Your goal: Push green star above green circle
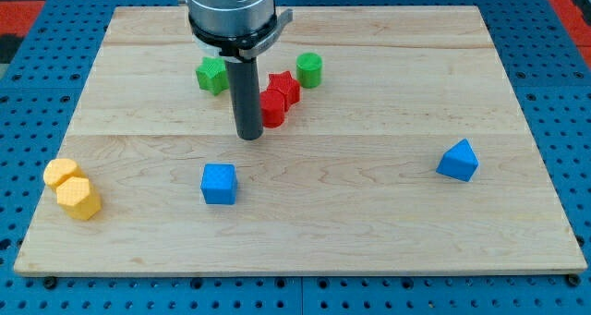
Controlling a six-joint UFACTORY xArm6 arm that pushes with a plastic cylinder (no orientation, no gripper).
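The green star point(211, 76) lies on the wooden board near the view's top, left of the rod. The green circle point(309, 69), a short cylinder, stands to the right of the rod at about the same height in the view. My tip point(250, 135) is below and between them, lower right of the star, touching neither green block. It sits just left of a red circle point(272, 107) and may touch it.
A red star point(283, 87) sits against the red circle, lower left of the green circle. A blue cube point(219, 183) lies below my tip. A blue triangle-like block point(458, 160) is at the right. Two yellow blocks point(71, 187) sit at the left edge.
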